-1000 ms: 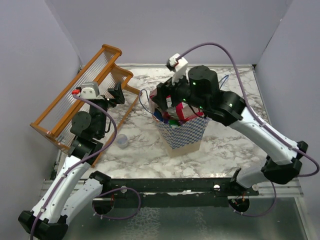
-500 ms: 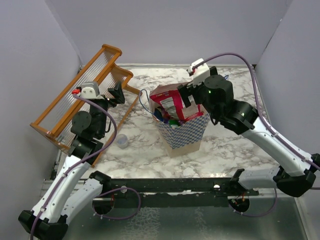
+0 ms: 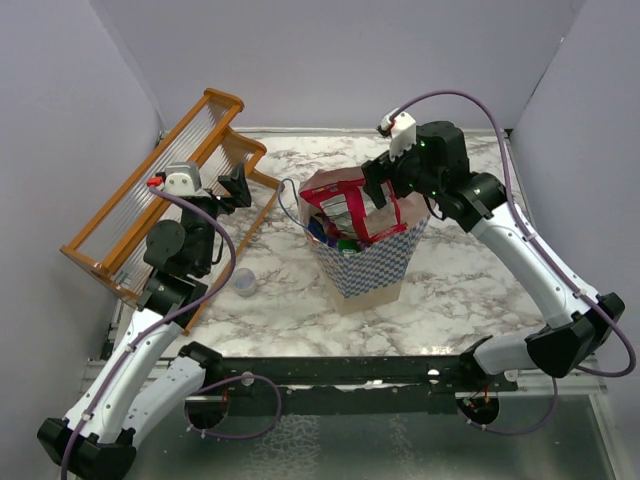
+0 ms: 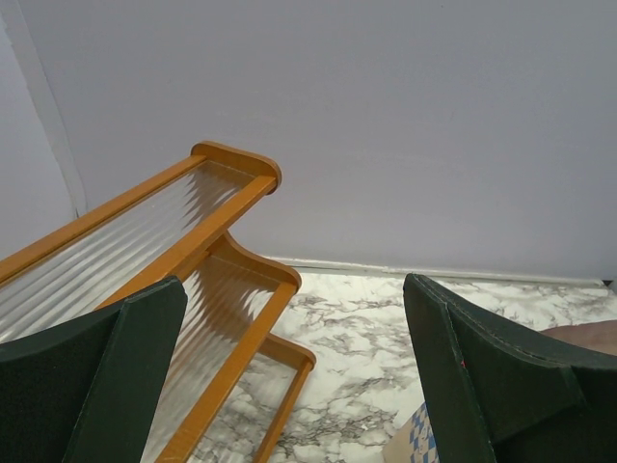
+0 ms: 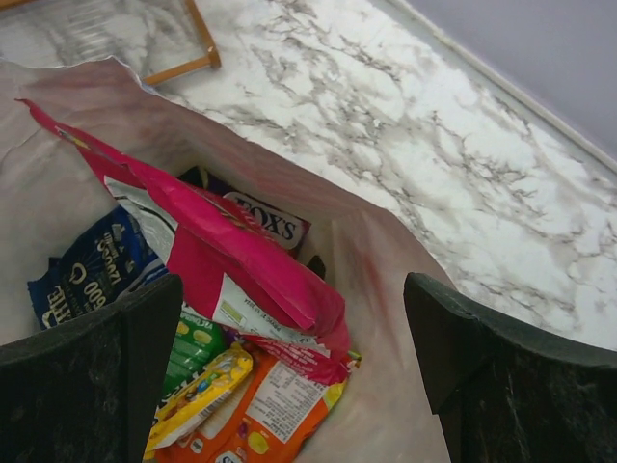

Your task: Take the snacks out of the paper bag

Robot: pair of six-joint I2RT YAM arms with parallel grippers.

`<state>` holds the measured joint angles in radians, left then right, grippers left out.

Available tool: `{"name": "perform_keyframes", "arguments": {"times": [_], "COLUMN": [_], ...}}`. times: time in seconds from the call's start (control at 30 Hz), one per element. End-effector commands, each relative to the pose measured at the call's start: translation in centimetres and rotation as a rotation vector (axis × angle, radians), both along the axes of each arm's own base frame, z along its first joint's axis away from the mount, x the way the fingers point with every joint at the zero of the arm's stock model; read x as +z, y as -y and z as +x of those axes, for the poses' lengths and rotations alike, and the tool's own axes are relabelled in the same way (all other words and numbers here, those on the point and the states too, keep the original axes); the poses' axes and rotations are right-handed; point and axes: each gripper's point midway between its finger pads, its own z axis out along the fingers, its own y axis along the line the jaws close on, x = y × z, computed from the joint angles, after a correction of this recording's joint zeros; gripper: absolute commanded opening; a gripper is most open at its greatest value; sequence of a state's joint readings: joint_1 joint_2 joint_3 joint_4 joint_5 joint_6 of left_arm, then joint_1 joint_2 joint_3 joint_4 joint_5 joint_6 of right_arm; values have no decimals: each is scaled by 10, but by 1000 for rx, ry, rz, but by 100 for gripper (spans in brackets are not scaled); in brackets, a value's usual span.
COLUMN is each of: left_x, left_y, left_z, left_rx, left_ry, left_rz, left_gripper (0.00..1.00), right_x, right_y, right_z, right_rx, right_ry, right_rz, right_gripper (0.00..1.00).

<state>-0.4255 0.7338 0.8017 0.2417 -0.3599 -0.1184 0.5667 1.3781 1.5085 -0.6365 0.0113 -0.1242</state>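
The blue-and-white checkered paper bag (image 3: 365, 262) stands upright mid-table with its mouth open. Inside it, the right wrist view shows a large pink-red pouch (image 5: 227, 256), a blue packet (image 5: 87, 270), a green wrapper (image 5: 193, 352), a yellow bar (image 5: 198, 386), an orange wrapper (image 5: 284, 405) and a purple box (image 5: 270, 227). The pouch (image 3: 345, 215) lies inside the bag's mouth. My right gripper (image 3: 385, 185) hovers just above the bag's far right rim, open and empty. My left gripper (image 3: 235, 185) is open and empty, raised near the rack, far left of the bag.
An orange wooden rack (image 3: 165, 190) leans at the back left; it also shows in the left wrist view (image 4: 207, 241). A small grey-blue cup (image 3: 244, 284) stands left of the bag. Purple walls close in the marble table (image 3: 470, 290).
My right gripper came lower and drew back to the right, ending empty above the far rim. The pink-red pouch stayed in the bag. The left arm has not moved.
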Motion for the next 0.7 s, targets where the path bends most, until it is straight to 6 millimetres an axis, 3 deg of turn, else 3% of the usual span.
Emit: {"name": "perform_keyframes", "arguments": {"times": [0.0,0.3,0.67], "left_x": [2,5,5], "left_y": [4,7,8], "left_z": [-2,-4,-3], "left_rx": [-25,-48,-52], "left_ry": [11,21,17], "left_rz": [-9,-8,-3], "left_gripper": [99,99,99], "right_x": [6,-19,-23], "right_y": [-12,-18,-32], "right_z": [-8,3,12], "right_rx": [103,116,173], "right_ry": [-59,-165,-183], "right_rz": [77,70,79], "right_gripper": [98,88,71]}}
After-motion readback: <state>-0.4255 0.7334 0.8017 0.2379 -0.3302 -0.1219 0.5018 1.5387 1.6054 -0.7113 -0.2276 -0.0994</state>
